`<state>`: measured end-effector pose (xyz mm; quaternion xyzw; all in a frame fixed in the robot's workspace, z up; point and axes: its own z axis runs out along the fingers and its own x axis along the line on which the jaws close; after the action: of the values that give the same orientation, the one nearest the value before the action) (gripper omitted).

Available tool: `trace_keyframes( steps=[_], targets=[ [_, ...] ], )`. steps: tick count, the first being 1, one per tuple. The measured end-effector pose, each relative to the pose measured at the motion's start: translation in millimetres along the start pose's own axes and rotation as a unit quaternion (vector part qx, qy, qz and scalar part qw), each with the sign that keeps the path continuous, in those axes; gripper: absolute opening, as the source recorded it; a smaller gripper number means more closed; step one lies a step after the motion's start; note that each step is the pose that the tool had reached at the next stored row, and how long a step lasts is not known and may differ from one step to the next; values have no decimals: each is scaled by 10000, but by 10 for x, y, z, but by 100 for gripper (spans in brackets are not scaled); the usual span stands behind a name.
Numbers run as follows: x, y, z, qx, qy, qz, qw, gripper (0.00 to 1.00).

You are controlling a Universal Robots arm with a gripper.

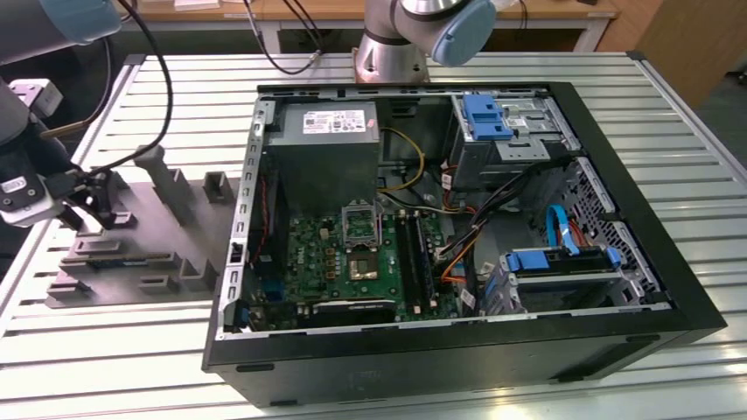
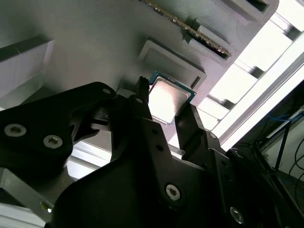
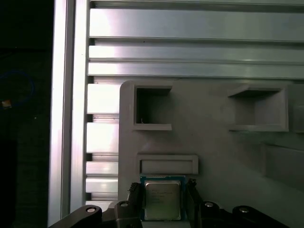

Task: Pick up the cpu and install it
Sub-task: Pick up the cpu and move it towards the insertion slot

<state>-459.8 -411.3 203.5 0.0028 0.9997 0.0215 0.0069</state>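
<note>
Gripper (image 1: 91, 214) hangs at the exterior view's left, low over a grey fixture plate (image 1: 187, 229) that lies on the slatted metal table (image 1: 175, 87), with black cables (image 1: 157, 79) looping down to it from above. In both wrist views its two dark fingers (image 2: 142, 102) (image 3: 134, 194) press in on opposite edges of the cpu (image 2: 166, 97) (image 3: 162, 202), pinching the chip between them. Its pale metal top faces up and a thin green rim shows along its free edges. The cpu sits just beside a low raised ledge (image 3: 167, 164) on the fixture plate (image 3: 213, 152); whether the chip rests on the plate or is lifted off it, I cannot tell. Two open-sided square holders stand up from the plate beyond the ledge, and the table's bright slats (image 3: 190, 23) run past its edge. Further toward the exterior view's right, well apart from the gripper, the open computer case (image 1: 467, 367) lies on its side. Inside it the green motherboard (image 1: 338, 254) carries the metal-framed socket (image 1: 359, 262) with its dark centre. A grey power supply (image 1: 327, 144) sits behind the motherboard, and blue drive brackets (image 1: 488, 118) are at the case's far right side. The arm's base (image 1: 391, 44) stands behind the case.
</note>
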Motion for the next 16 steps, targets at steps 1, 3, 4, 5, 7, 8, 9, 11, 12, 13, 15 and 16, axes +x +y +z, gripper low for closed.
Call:
trace_keyframes(
  steps=[1, 3, 4, 5, 7, 8, 9, 11, 12, 13, 15, 16],
  targets=[
    [0, 0, -6, 0, 0, 0, 10000, 47],
    [0, 1, -21, 0, 0, 0, 10000, 47],
    [0, 1, -29, 0, 0, 0, 10000, 47],
    [0, 2, -37, 0, 0, 0, 10000, 47],
    [-1, 3, -59, 0, 0, 0, 10000, 47],
    [-1, 3, -72, 0, 0, 0, 10000, 47],
    [-1, 4, -85, 0, 0, 0, 10000, 47],
    [-2, 5, -111, 0, 0, 0, 10000, 47],
    [-2, 5, -122, 0, 0, 0, 10000, 47],
    [-2, 6, -127, 0, 0, 0, 10000, 47],
    [-2, 6, -127, -1, -2, 0, 10000, 47],
    [-2, 6, -142, 0, -1, 0, 10000, 47]
  ],
)
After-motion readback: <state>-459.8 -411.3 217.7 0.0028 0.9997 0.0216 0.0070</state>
